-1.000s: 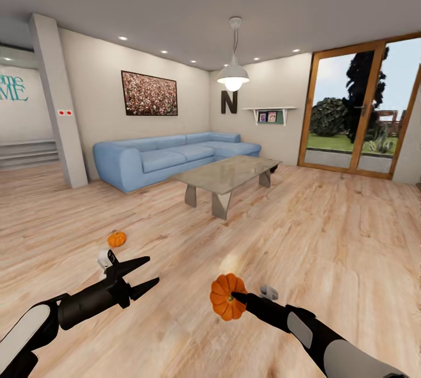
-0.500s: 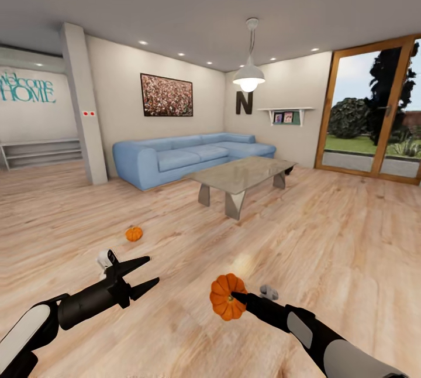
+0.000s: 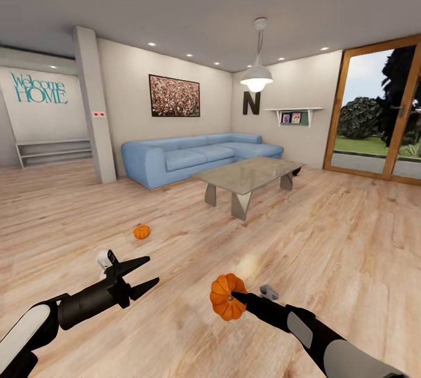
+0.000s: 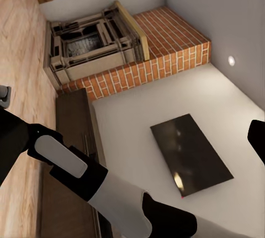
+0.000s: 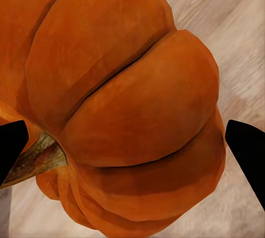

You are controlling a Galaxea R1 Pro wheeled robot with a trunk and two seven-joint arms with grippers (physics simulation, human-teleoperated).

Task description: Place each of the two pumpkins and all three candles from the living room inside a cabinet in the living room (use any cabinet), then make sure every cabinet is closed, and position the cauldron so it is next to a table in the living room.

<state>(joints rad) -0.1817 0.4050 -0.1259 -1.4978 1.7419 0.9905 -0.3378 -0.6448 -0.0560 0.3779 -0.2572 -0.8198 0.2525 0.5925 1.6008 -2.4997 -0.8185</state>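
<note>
My right gripper is shut on a ribbed orange pumpkin, held low over the wood floor. In the right wrist view this pumpkin sits between the two black fingertips, stem to one side. A smaller pumpkin lies on the floor ahead of my left gripper, which is open and empty. The glass-topped table stands mid-room. A small black shape at its far end may be the cauldron. The dark-brown cabinet runs along a wall in the left wrist view. The candles are out of view.
A blue corner sofa stands behind the table. A grey pillar rises at the left and a glass door at the right. A brick fireplace and a wall TV show beside the cabinet.
The whole picture has slid to the right, so the camera has turned left. Both arms keep the same pose and the pumpkin stays in the right gripper.
</note>
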